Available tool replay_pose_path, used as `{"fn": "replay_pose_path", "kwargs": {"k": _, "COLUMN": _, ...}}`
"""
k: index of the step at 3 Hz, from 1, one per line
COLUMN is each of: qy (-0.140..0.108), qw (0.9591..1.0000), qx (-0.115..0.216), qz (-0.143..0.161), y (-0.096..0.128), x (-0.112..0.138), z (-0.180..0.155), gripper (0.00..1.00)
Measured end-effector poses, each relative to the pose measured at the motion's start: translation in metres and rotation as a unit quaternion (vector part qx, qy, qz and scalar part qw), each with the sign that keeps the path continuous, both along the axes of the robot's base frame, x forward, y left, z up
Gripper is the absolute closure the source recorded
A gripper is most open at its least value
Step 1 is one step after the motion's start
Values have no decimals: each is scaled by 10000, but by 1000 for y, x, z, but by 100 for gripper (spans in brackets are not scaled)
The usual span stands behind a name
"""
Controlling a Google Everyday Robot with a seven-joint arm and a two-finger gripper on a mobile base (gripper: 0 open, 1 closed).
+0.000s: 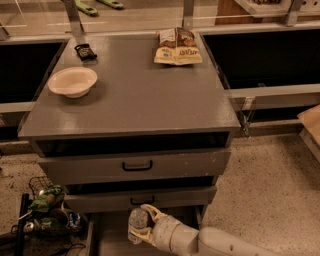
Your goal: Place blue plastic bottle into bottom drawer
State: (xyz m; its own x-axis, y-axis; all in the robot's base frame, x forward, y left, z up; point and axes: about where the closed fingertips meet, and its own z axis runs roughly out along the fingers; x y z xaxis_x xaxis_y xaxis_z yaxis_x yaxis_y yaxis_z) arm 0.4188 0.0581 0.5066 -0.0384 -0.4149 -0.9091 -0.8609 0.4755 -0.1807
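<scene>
This looks like a robot test lab dressed up as an office pantry. A grey bench with drawers stands alone on a speckled hard floor, with dark counters and metal posts beside and behind it. A white bowl, a snack bag and a small dark packet sit spaced out on top. A wire basket of snack packets stands on the floor. The gripper, low over the open bottom drawer, is clamped around the blue plastic bottle.
</scene>
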Motion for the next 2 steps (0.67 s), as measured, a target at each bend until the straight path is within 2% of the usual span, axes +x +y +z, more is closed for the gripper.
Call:
{"fn": "replay_pose_path", "kwargs": {"k": 1, "qy": -98, "qw": 9999, "qx": -50, "qz": 3, "y": 6, "x": -2, "z": -21, "gripper": 100}}
{"fn": "replay_pose_path", "kwargs": {"k": 2, "qy": -151, "qw": 9995, "qx": -228, "qz": -146, "y": 15, "x": 8, "z": -83, "gripper": 100}}
